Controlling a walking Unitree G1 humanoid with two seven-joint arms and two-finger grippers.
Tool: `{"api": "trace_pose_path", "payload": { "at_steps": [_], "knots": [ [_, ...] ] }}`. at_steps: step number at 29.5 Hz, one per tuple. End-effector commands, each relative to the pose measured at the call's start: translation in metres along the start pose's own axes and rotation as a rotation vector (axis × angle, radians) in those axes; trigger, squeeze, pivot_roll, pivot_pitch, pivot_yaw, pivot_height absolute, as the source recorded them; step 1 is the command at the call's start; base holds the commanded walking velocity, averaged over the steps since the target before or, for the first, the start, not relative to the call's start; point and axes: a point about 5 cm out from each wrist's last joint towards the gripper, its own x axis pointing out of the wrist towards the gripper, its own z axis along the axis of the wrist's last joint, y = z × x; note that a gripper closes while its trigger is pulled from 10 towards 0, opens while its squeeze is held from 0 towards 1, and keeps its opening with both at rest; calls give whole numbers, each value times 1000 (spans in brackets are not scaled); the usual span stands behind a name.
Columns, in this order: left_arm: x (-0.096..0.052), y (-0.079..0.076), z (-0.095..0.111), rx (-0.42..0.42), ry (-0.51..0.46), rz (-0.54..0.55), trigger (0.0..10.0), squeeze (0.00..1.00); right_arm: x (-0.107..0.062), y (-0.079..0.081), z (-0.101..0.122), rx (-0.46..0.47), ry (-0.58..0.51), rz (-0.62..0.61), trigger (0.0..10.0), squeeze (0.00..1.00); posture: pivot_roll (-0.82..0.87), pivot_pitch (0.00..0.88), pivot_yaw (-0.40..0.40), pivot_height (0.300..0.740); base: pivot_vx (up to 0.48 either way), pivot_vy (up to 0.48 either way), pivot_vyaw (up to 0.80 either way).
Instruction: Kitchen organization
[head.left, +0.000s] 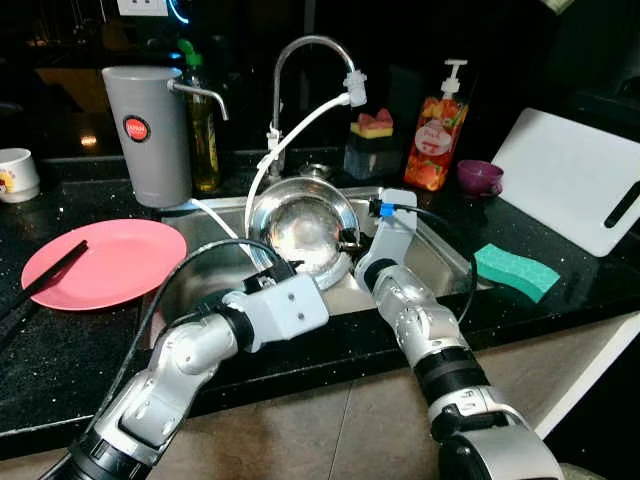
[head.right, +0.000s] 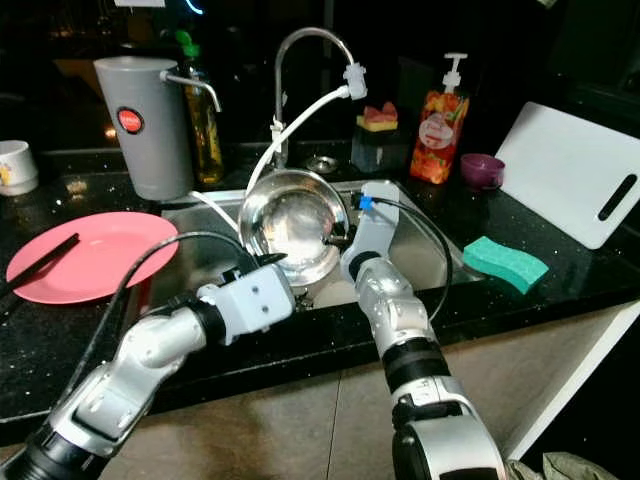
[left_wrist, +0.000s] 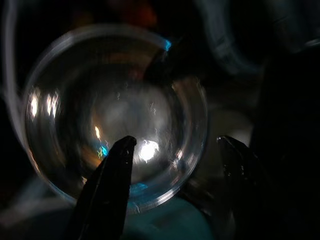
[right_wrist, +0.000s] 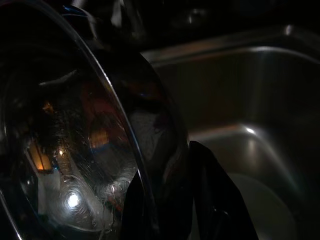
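Polished steel, thin and mirror-bright, makes up the bowl (head.left: 303, 228) that is held tilted on edge over the sink (head.left: 440, 262), its open face turned toward the robot and the faucet (head.left: 310, 60) standing just behind it. The bowl is judged to be light, stiff and unbreakable, but slick, the more so if wet, and prone to swinging or slipping when pinched at a single point. The rolled rim is judged the only sensible place to take hold, since the curved wall offers nothing to grip. The right gripper (right_wrist: 165, 200) is seen at the bowl's right edge, its two black fingers closed over the rim, one on the inside and one on the outside. The left gripper (left_wrist: 175, 165) is held before the bowl's lower edge with its fingers spread apart; one finger crosses the open face, the other lies outside the rim, and no contact can be confirmed. A second hold low on the rim, opposite the first, would be judged steadier than the single pinch. A pink plate (head.left: 110, 262) with black chopsticks (head.left: 45, 275) across it lies on the dark counter to the left, and a green sponge (head.left: 515, 270) lies to the right of the sink.
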Motion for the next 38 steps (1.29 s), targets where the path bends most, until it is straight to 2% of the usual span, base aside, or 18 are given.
{"api": "trace_pose_path", "payload": {
  "at_steps": [1,3,6,7,8,9,10,11,14,15,17,21,27,28,29,31,32,38],
  "knots": [
    [-4,2,-12,-131,86,-10,10000,0,2,2,3,-20,-19,6,10000,0,102,144,-94,740,0,0,0],
    [-5,4,-17,-248,145,-10,10000,0,2,4,-1,-30,-7,18,10000,0,102,149,-94,740,0,0,0],
    [-2,14,-12,-436,153,18,10000,0,4,7,-5,-61,6,43,10000,0,102,152,-91,740,0,0,0],
    [-2,14,-12,-436,153,18,10000,0,4,7,-5,-61,6,43,10000,0,102,152,-91,740,0,0,0],
    [0,18,-9,-481,152,31,10000,0,4,8,-7,-75,10,53,10000,0,102,152,-91,740,0,0,0],
    [0,18,-9,-481,152,31,10000,0,4,8,-7,-75,10,53,10000,0,102,152,-91,740,0,0,0],
    [3,25,-7,-539,156,53,10000,0,5,10,-9,-90,14,67,10000,0,101,153,-90,740,0,0,0],
    [3,25,-7,-539,156,53,10000,0,5,10,-9,-90,14,67,10000,0,101,153,-90,740,0,0,0],
    [17,41,0,-653,190,88,10000,0,6,19,-14,-136,30,126,10000,0,100,144,-89,740,0,0,0],
    [17,41,0,-653,190,88,10000,0,6,19,-14,-136,30,126,10000,0,100,144,-89,740,0,0,0],
    [28,52,6,-716,240,102,10000,0,7,27,-17,-175,43,174,10000,0,99,141,-88,740,0,0,0],
    [38,62,4,-814,330,109,10000,0,7,35,-20,-210,53,211,10000,0,100,129,-89,740,0,0,0],
    [47,63,-8,-927,445,57,10000,0,8,37,-21,-239,57,220,10000,0,98,116,-87,740,0,0,0],
    [47,63,-11,-947,462,41,10000,0,9,37,-20,-244,55,216,10000,31,93,111,-84,740,0,0,0],
    [47,62,-14,-966,489,26,10000,0,9,35,-18,-257,53,209,10000,157,90,107,-82,740,0,0,0],
    [47,61,-15,-975,506,19,10000,0,9,34,-18,-266,51,205,10000,157,90,107,-82,740,0,0,0],
    [48,61,-17,-982,526,16,10000,0,10,31,-16,-278,50,191,10000,988,86,104,-80,740,0,0,0],
    [50,63,-14,-958,538,15,10000,0,11,22,0,-248,-38,110,10000,1000,86,98,-81,740,0,0,0]
  ]
}}
